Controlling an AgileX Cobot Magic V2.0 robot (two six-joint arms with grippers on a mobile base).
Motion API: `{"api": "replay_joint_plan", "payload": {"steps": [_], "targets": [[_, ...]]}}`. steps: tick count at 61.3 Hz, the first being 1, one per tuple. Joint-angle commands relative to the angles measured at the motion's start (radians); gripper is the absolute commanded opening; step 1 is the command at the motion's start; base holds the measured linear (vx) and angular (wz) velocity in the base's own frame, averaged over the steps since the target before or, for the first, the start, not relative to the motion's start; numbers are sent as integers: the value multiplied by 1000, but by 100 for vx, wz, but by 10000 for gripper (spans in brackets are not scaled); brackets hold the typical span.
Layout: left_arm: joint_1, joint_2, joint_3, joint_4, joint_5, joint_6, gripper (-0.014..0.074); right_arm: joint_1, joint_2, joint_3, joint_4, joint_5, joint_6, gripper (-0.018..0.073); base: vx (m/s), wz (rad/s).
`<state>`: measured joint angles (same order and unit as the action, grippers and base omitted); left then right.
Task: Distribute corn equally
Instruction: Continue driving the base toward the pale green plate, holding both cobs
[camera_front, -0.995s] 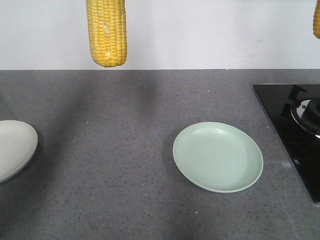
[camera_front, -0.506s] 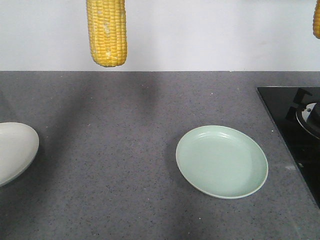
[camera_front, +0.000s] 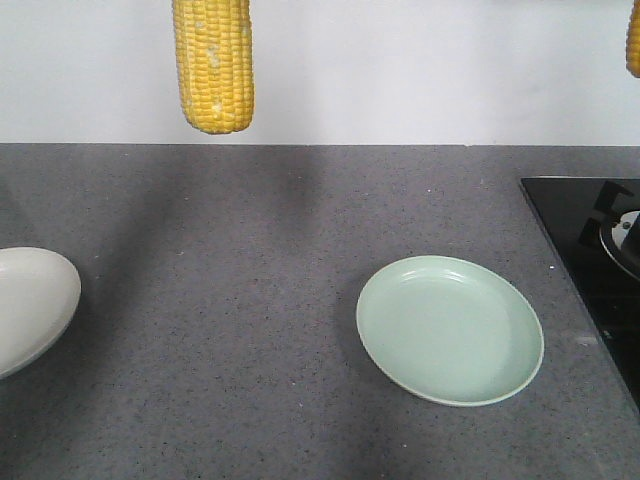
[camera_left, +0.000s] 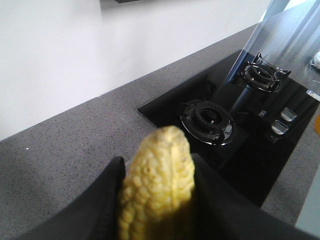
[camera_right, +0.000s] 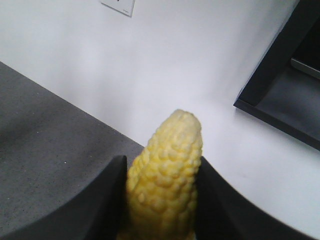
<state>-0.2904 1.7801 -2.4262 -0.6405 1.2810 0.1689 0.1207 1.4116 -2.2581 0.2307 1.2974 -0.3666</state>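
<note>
In the front view a yellow cob of corn (camera_front: 213, 65) hangs tip down from the top edge, over the counter's back left. The tip of a second corn cob (camera_front: 633, 40) shows at the top right corner. The grippers themselves are out of that view. In the left wrist view my left gripper (camera_left: 157, 161) is shut on a corn cob (camera_left: 157, 195), its black fingers (camera_left: 107, 190) pressed on both sides. My right gripper (camera_right: 162, 161) is likewise shut on a corn cob (camera_right: 167, 192). A pale green plate (camera_front: 450, 330) lies bare at centre right, and a white plate (camera_front: 30, 305) sits at the left edge.
A black gas hob (camera_front: 590, 250) is set into the grey counter (camera_front: 230, 300) at the right, and its burners (camera_left: 210, 117) show in the left wrist view. A white wall (camera_front: 400, 70) backs the counter.
In the front view the green plate, white plate and hob have drifted slightly right and down. Both cobs hang where they were in the frame.
</note>
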Motion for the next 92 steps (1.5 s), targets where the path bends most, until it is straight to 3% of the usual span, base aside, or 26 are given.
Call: {"api": "replay_joint_plan", "payload": {"steps": [1,92], "targets": [[-1,-43,-26,-38,-29,-3,-6,-4,-15,-16,4,-19,-6,-4,1,0],[-1,-43,-26,-38,-29,-3,-6,-4,-15,-16,4,-20,-6,-4,1,-3]]}}
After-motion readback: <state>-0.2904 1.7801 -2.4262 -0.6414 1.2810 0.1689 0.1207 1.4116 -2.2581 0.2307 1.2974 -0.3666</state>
